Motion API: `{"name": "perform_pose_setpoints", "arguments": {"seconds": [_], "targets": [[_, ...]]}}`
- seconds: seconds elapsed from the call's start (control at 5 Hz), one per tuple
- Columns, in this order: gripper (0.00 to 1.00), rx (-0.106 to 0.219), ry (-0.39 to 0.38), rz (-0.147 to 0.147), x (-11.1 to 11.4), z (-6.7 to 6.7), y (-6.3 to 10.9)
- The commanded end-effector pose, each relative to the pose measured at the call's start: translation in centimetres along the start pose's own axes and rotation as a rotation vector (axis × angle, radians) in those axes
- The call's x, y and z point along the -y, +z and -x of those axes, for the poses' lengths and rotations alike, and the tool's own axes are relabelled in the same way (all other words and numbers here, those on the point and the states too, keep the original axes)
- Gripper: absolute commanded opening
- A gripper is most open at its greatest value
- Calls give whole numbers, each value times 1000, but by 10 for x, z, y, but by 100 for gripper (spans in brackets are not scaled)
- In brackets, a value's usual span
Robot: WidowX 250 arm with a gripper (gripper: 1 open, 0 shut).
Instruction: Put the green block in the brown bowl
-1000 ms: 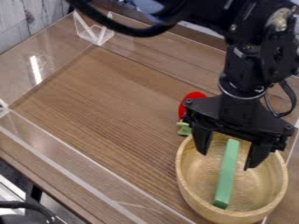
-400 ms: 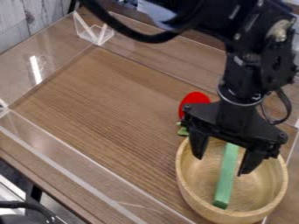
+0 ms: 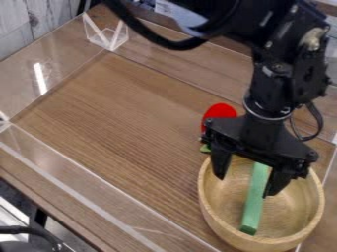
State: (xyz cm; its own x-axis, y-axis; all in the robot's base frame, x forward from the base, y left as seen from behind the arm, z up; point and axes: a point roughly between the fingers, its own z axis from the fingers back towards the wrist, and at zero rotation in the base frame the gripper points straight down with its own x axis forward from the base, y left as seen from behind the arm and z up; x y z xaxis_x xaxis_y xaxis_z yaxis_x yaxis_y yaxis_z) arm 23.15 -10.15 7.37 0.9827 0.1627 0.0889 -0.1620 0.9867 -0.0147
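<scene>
The green block [image 3: 255, 203] is a long light-green bar lying slanted inside the brown bowl [image 3: 219, 211], its lower end near the bowl's front wall and its upper end under the gripper. My black gripper [image 3: 255, 169] points straight down over the bowl's far half, open, with one finger on each side of the block's upper end. No finger visibly presses the block. The bowl sits at the table's front right.
A red strawberry toy [image 3: 215, 119] with green leaves lies just behind the bowl, partly hidden by the gripper. A clear acrylic wall [image 3: 53, 59] rings the wooden tabletop [image 3: 118, 118]. The black arm [image 3: 283, 69] rises to the upper right.
The gripper has shifted slightly left and sunk a little over the bowl, staying open. The green block lies in the bowl as before.
</scene>
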Motion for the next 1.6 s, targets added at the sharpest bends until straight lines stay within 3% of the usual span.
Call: {"name": "perform_pose_setpoints", "arguments": {"seconds": [0.0, 0.4, 0.6, 1.0, 1.2, 1.4], "targets": [[100, 46, 7, 19, 2, -16, 12], [100, 66, 22, 14, -5, -34, 11], [100, 101, 26, 27, -9, -45, 23], [100, 201, 37, 52, -32, -76, 51], [100, 267, 25, 63, -46, -85, 67], [100, 300, 12, 46, -51, -86, 87]]}}
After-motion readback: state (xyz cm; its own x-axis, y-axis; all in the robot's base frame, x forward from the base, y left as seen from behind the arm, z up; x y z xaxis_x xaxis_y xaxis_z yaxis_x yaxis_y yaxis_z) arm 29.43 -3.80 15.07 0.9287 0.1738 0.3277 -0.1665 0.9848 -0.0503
